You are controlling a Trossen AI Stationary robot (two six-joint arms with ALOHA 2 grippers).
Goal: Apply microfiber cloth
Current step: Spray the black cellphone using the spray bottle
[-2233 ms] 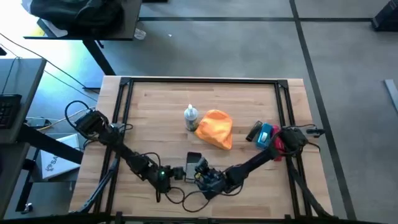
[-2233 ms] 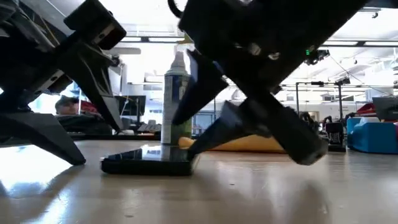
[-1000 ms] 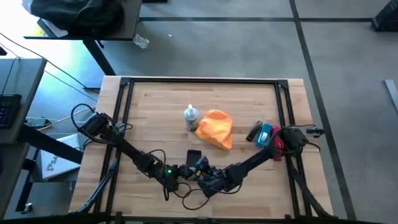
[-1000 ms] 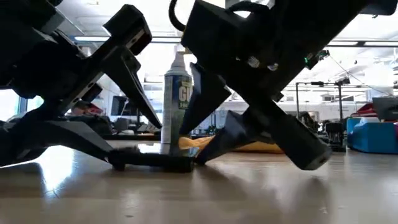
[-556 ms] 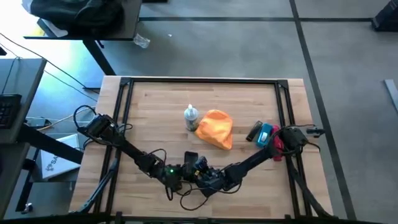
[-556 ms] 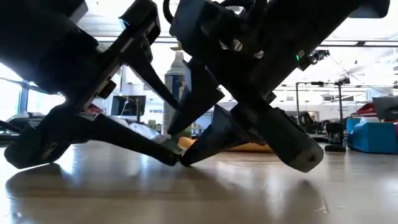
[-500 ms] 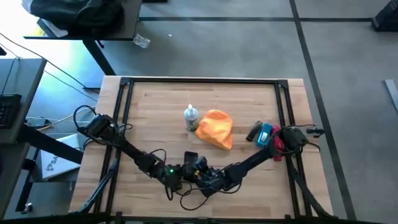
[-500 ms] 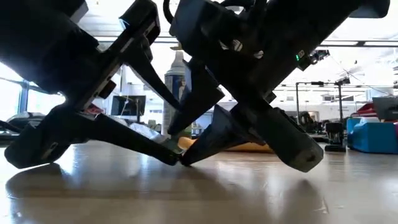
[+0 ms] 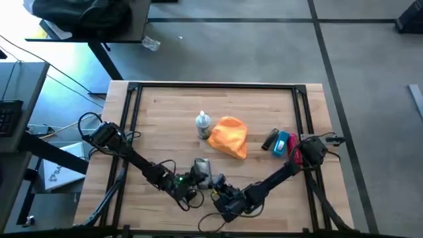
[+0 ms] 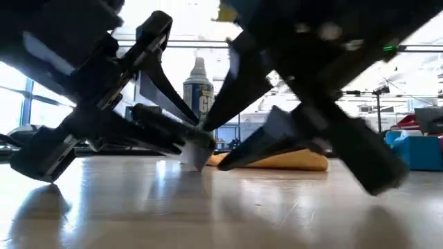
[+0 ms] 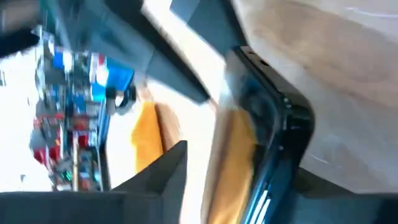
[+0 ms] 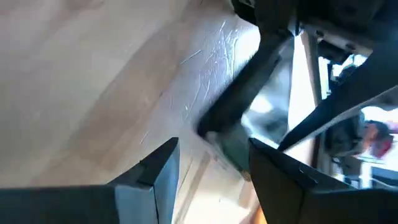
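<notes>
The orange microfiber cloth [image 9: 229, 137] lies bunched on the table's middle, with no gripper on it; it shows low behind the arms [image 10: 291, 160]. A small spray bottle [image 9: 203, 123] stands just left of it. Near the front edge my left gripper [image 9: 195, 174] is shut on the black phone [image 9: 201, 165], which is tilted off the table. My right gripper [image 9: 219, 188] is open, just right of the phone and nearer the front edge, with nothing between its fingers [image 12: 155, 177]. My left gripper pinches the phone [image 11: 267, 140] between its two fingers, coming level from the table's left. The phone is tilted up on edge. Whether its lower end rests on the table, I cannot tell.
A blue object [image 9: 283, 142] and a small black one [image 9: 269, 139] lie at the table's right edge. A black frame [image 9: 218, 86] runs round the far and side edges. Bare wood lies between the cloth and the far edge.
My left gripper has gone toward the table's right, reached the phone, taken hold and tipped it up off the table. My right gripper, which stood at the phone, has drawn back toward the near edge. Cloth and bottle have stayed put.
</notes>
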